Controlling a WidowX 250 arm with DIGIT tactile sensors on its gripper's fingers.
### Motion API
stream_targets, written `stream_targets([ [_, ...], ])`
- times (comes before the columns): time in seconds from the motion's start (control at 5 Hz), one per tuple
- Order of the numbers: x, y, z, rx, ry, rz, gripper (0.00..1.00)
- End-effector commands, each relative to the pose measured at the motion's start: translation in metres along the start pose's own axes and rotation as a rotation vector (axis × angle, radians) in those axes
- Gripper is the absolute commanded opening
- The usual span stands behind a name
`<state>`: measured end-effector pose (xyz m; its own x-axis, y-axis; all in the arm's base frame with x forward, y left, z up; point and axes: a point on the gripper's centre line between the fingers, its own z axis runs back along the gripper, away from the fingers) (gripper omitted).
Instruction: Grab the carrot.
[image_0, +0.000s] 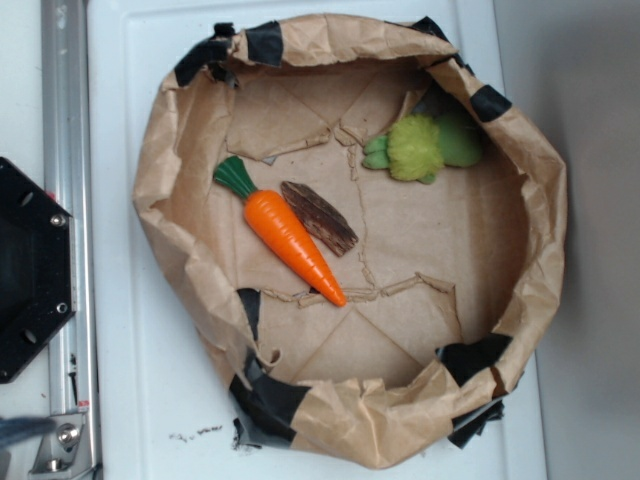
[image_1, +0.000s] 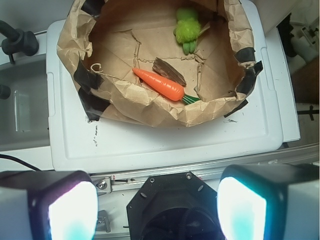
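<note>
Exterior: carrot (image_0: 288, 234) lying on the floor of the paper nest (image_0: 345, 425), tip toward the near wall, leafy top up-left, bark (image_0: 319, 217) touching its right flank, plush (image_0: 420, 147) well apart. No gripper in sight.

Wrist: gripper (image_1: 157, 206) spread wide, fingers (image_1: 70, 207) at the bottom corners, high and well short of the nest, over the base (image_1: 172, 207). Carrot (image_1: 161, 84) just behind the near wall. Approach step, seemingly. Next: reach over the wall, descend, straddle the carrot clear of the bark.
</note>
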<state>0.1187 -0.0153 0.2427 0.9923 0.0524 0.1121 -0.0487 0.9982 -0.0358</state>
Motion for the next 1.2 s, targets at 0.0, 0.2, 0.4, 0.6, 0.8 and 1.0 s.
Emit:
stream_targets([
  [0.0, 0.000, 0.000, 0.000, 0.000, 0.000, 0.000, 1.00],
  [0.2, 0.046, 0.013, -0.040, -0.079, -0.020, -0.093, 1.00],
  [0.4, 0.093, 0.005, -0.064, -0.110, -0.054, -0.159, 1.00],
  [0.6, 0.114, 0.008, -0.107, -0.058, -0.022, -0.171, 1.00],
  [0.8, 0.110, 0.011, -0.154, -0.025, 0.066, -0.188, 1.00],
  [1.0, 0.096, 0.004, -0.182, -0.038, 0.139, -0.229, 1.00],
])
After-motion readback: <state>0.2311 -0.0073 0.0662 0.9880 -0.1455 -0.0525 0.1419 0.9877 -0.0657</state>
